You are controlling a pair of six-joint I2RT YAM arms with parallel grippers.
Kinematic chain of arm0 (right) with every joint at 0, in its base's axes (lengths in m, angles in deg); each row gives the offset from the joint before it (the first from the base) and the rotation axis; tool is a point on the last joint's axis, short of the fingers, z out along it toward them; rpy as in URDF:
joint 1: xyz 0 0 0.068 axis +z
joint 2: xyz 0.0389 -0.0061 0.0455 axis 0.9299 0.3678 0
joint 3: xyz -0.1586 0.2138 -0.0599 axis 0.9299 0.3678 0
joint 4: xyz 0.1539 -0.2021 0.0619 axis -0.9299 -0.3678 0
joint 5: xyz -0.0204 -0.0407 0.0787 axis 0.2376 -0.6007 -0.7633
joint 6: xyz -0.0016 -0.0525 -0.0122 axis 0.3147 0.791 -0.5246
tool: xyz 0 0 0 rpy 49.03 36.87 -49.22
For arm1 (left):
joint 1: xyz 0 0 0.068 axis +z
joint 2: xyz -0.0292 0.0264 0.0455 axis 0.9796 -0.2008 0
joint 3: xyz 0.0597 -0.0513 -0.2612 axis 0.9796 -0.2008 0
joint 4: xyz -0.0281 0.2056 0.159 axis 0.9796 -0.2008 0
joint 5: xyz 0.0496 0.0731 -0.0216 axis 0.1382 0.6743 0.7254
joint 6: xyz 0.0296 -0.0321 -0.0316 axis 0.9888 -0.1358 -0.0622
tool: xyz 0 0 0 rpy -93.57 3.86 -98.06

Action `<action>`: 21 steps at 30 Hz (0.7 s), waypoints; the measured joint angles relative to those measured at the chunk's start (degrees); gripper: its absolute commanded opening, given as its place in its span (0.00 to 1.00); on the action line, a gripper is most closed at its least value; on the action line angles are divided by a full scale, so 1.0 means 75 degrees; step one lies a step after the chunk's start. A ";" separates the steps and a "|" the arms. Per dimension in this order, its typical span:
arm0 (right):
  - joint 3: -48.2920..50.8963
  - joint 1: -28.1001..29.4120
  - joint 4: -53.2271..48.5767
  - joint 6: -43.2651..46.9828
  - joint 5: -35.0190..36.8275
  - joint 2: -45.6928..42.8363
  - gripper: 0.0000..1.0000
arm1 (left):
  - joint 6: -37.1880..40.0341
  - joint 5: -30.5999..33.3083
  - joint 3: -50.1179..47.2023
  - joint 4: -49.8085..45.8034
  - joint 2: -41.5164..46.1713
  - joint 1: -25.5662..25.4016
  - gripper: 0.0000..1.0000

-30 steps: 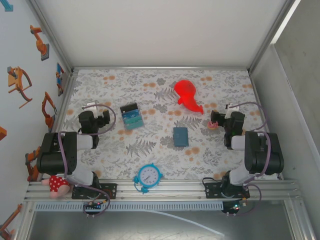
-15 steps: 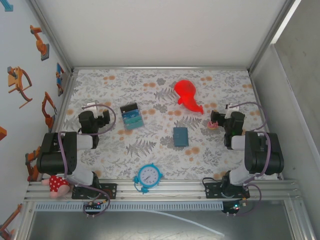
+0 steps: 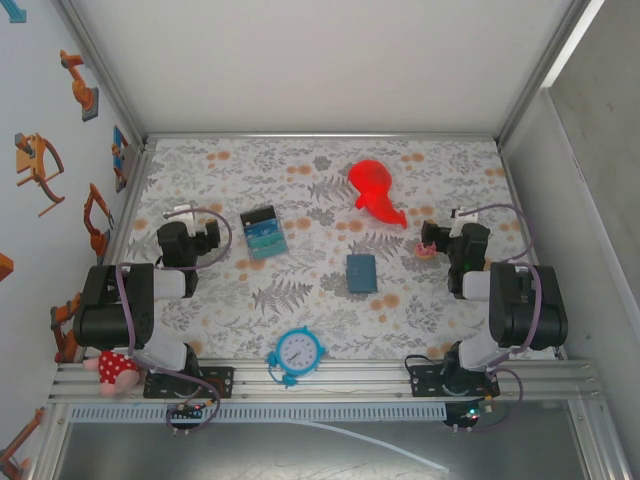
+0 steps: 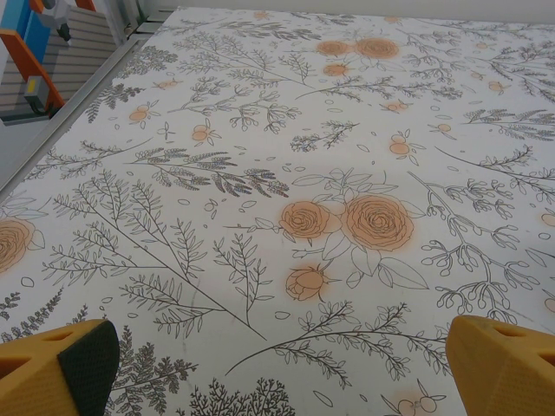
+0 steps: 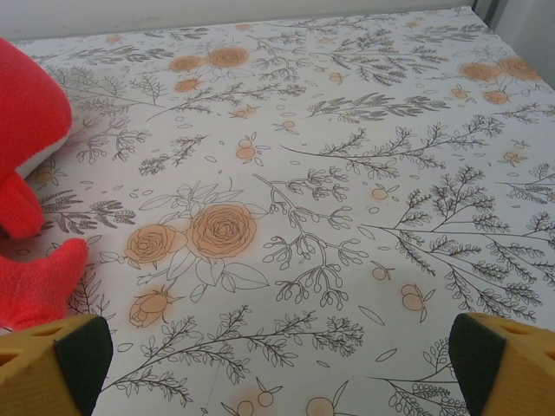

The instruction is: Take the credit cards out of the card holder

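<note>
The card holder (image 3: 361,273), a small slate-blue flat wallet, lies closed on the floral tablecloth near the middle of the table in the top view. No credit cards show. My left gripper (image 3: 190,213) rests at the left side of the table, well left of the holder. Its yellow fingers (image 4: 61,368) stand wide apart over bare cloth, open and empty. My right gripper (image 3: 432,237) sits at the right side, a short way right of the holder. Its fingers (image 5: 499,360) are also spread wide, open with nothing between them.
A black-and-teal striped rectangular item (image 3: 263,232) lies left of centre. A red plush toy (image 3: 375,190) lies at the back, its edge (image 5: 26,173) at the left of the right wrist view. A blue clock (image 3: 297,352) sits at the front edge. A red spotted plush (image 3: 115,368) lies by the left arm's base.
</note>
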 measured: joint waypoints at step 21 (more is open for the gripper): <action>-0.0982 0.0216 -0.3972 -0.1259 0.1090 -0.3040 0.99 | -0.1434 0.0787 0.0516 -0.3185 0.3861 -0.0026 0.97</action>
